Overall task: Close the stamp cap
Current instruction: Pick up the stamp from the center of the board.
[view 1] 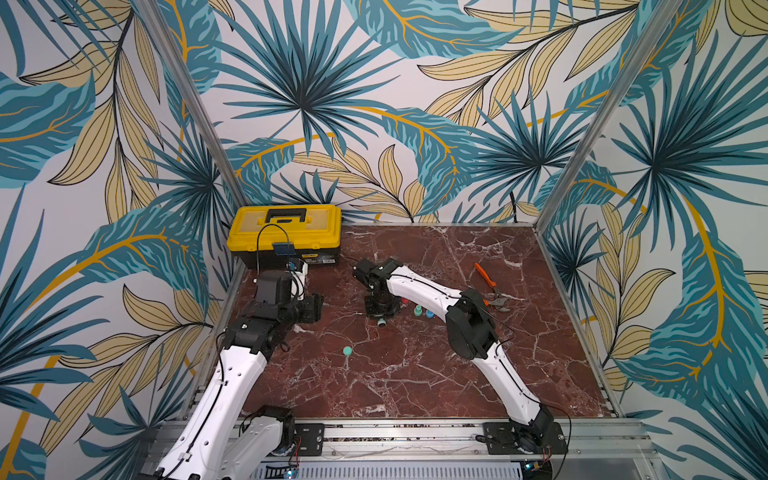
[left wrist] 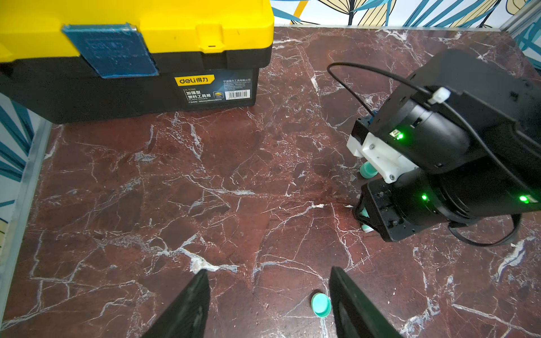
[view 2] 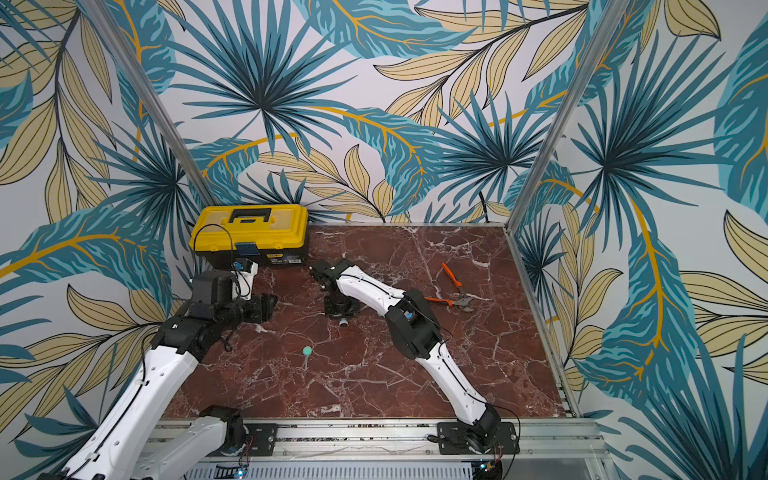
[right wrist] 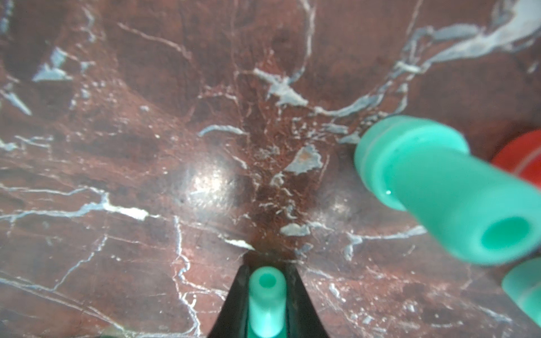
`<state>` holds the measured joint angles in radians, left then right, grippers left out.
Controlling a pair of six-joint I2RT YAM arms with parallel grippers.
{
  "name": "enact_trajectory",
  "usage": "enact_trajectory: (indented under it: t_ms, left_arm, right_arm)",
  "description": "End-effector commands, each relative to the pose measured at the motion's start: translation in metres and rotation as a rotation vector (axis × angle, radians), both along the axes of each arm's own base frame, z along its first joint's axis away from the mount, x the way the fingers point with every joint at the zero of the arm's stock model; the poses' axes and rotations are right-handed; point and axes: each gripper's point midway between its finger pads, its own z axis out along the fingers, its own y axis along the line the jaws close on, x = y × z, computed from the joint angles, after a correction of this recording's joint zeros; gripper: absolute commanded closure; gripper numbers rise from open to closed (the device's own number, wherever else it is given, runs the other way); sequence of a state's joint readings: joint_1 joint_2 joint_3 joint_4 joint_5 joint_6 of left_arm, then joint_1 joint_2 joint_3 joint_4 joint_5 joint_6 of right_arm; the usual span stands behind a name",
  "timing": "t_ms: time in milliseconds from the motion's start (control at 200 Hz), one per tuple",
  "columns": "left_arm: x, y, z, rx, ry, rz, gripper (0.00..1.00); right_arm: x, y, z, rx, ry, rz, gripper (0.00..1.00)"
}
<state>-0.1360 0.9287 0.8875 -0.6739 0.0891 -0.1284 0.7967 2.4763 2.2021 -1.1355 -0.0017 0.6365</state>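
Top views: the teal cap (view 1: pixel 347 351) lies alone on the table (view 1: pixel 415 382), near and left of centre. The right arm (view 1: pixel 419 286) reaches far and left, wrist down, with the teal stamp (view 1: pixel 381 322) at its tip, low over the table. Spare stamps (view 1: pixel 418 311) stand just right of it. The toolbox (view 1: pixel 286 232) and the pliers (view 1: pixel 492 291) lie clear of the work.

Left wrist view: the left fingers (left wrist: pixel 193 307) stand apart and empty. The cap (left wrist: pixel 321 305) shows on the table below, between them.

Right wrist view: the right fingers (right wrist: pixel 234 307) are clamped on the stamp (right wrist: pixel 267 295), a hollow end showing.

Finding: I judge the stamp secured and the capping not yet begun. The next move calls for staying low, opening the right fingers and letting go of the stamp where it is, beside the spare stamps. The cap looks light and may skid, so the left fingers may need to steady it.
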Motion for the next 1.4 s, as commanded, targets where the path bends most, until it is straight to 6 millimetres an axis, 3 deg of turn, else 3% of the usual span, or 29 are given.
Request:
enact_trajectory:
  t_ms: [0,145,240,476,686,901,1117,1172,1207,1392]
  left_arm:
    - [-0.001,0.001,0.004,-0.012,-0.009,0.009,0.33]
    - [-0.001,-0.002,0.006,-0.030,-0.012,0.001,0.33]
    - [-0.002,-0.008,0.011,-0.069,-0.016,-0.015,0.33]
    - [-0.002,-0.031,0.031,-0.213,-0.036,-0.059,0.35]
    - [-0.009,-0.064,0.078,-0.364,-0.208,-0.199,0.35]
    - [-0.022,-0.085,0.126,-0.465,-0.433,-0.294,0.34]
    - [-0.027,-0.104,0.138,-0.463,-0.478,-0.355,0.35]
    - [-0.025,-0.106,0.140,-0.458,-0.481,-0.348,0.35]
    - [-0.024,-0.107,0.140,-0.455,-0.480,-0.344,0.35]
    - [-0.016,-0.115,0.144,-0.459,-0.464,-0.353,0.36]
  right_arm:
    - [-0.008,-0.007,0.000,-0.024,0.028,0.006,0.85]
    - [-0.003,-0.003,0.019,0.024,-0.026,0.000,0.89]
    - [0.003,0.004,0.046,0.107,-0.101,-0.008,0.90]
    - [0.010,0.020,0.140,0.353,-0.272,-0.051,0.90]
    - [0.007,0.029,0.222,0.622,-0.389,-0.118,0.91]
    - [-0.005,0.033,0.285,0.902,-0.429,-0.203,0.92]
    - [-0.014,0.032,0.324,1.141,-0.443,-0.282,0.94]
    - [-0.017,0.031,0.329,1.176,-0.431,-0.294,0.94]
    - [-0.030,0.041,0.333,1.204,-0.413,-0.272,0.94]
    - [-0.037,0.042,0.344,1.254,-0.403,-0.271,0.94]
